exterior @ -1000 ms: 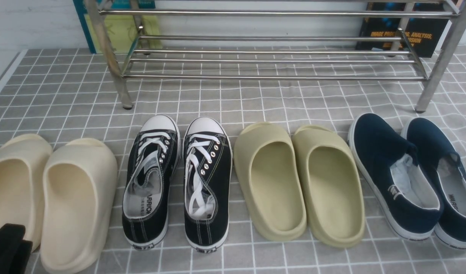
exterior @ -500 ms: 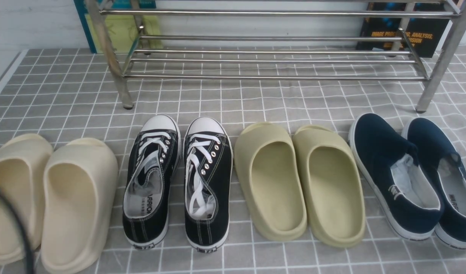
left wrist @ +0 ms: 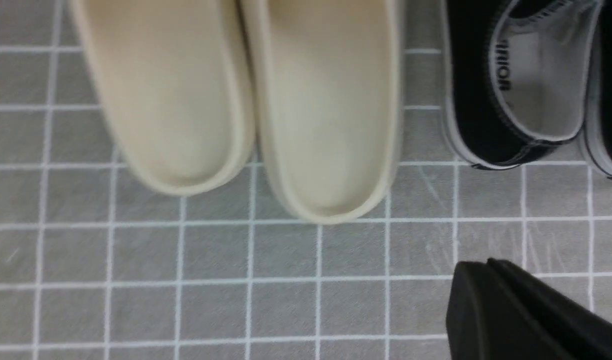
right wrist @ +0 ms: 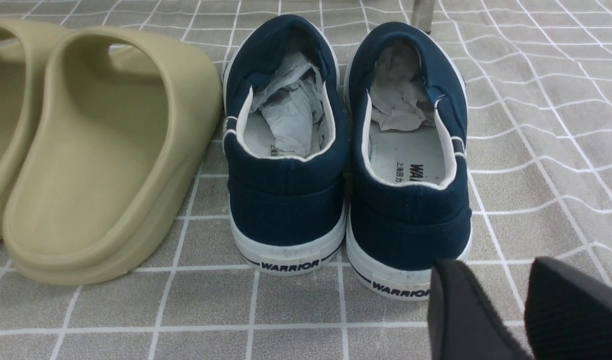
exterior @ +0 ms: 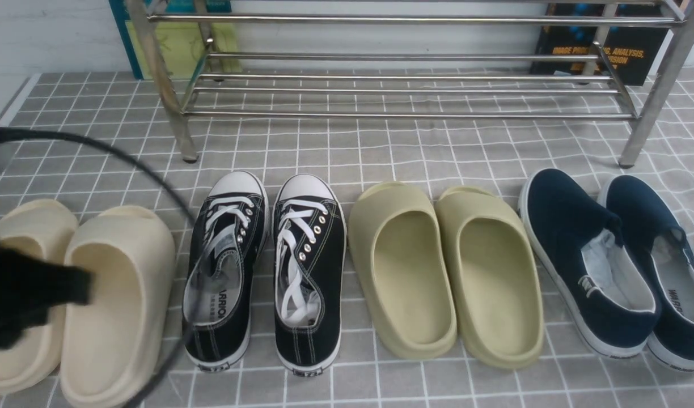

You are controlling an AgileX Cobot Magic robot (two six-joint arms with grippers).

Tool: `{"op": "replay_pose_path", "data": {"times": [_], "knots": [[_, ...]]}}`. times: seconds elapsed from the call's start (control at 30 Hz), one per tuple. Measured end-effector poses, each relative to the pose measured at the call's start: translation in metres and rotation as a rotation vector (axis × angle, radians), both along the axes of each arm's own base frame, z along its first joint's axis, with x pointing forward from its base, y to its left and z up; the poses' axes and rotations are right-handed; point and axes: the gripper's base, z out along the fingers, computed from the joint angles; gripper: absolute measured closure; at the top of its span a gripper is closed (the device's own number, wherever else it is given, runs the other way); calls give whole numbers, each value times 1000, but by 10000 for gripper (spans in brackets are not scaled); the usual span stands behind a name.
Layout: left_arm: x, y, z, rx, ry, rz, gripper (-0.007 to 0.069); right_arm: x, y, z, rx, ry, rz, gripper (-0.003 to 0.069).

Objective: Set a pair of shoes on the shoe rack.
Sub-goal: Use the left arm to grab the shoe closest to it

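The pair of black canvas sneakers, the left one (exterior: pixel 225 266) and the right one (exterior: pixel 309 272), stands side by side on the checked cloth, toes toward the shoe rack (exterior: pixel 403 90) at the back. The left sneaker's heel also shows in the left wrist view (left wrist: pixel 511 100). My left gripper (left wrist: pixel 478 267) is shut and empty, hovering above the cloth on the near side of the beige slides and to the left of the sneakers. In the front view it is a blurred black shape (exterior: pixel 24 294). My right gripper (right wrist: pixel 496 285) is open and empty on the near side of the navy slip-ons, far from the sneakers.
Beige slides (exterior: pixel 114 300) lie left of the sneakers, olive slides (exterior: pixel 443 272) right of them, and navy slip-ons (exterior: pixel 613 260) at the far right. A black cable (exterior: pixel 126 158) arcs over the left side. Books (exterior: pixel 602 51) lean behind the rack.
My left arm has come up into the front view over the beige slides, and its cable has swung up and to the right. The shoes have not moved.
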Motion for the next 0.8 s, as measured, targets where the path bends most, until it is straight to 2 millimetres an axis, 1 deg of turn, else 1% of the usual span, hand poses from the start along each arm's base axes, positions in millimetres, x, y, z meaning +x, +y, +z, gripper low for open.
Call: {"op": "replay_pose_path", "data": {"times": [0.03,0.07,0.1,0.13,0.17,0.2,0.23,0.3,0.33,0.4,0.47,0.5,0.53,0.57,0.6,0.63,0.67,0.7,0.73,0.77,0.8], "knots": [[12,-11,-8,-10,14,-20,564,0,0,0,0,0,0,420],[15,-13,-10,-8,22,-21,551,0,0,0,0,0,0,420],[27,-24,-19,-16,37,-33,491,0,0,0,0,0,0,420],[29,-25,-21,-14,46,-34,474,0,0,0,0,0,0,420],[36,-30,-26,-14,52,-40,438,0,0,0,0,0,0,420],[48,-36,-37,-13,70,-40,355,0,0,0,0,0,0,420],[57,-40,-46,-5,78,-37,312,0,0,0,0,0,0,420],[64,-42,-53,2,82,-25,272,0,0,0,0,0,0,420],[74,-44,-62,10,86,1,221,0,0,0,0,0,0,420],[87,-48,-77,14,94,46,185,0,0,0,0,0,0,420],[97,-51,-91,19,113,71,175,0,0,0,0,0,0,420],[98,-51,-94,20,119,72,175,0,0,0,0,0,0,420],[104,-54,-105,22,140,82,178,0,0,0,0,0,0,420],[107,-55,-112,22,152,85,183,0,0,0,0,0,0,420],[112,-58,-122,26,175,89,200,0,0,0,0,0,0,420],[112,-58,-122,24,173,88,204,0,0,0,0,0,0,420],[117,-60,-136,33,200,88,241,0,0,0,0,0,0,420],[119,-61,-141,36,209,88,263,0,0,0,0,0,0,420],[119,-61,-142,37,213,88,268,0,0,0,0,0,0,420],[121,-62,-150,45,231,87,322,0,0,0,0,0,0,420],[122,-62,-153,51,236,86,351,0,0,0,0,0,0,420]]}}
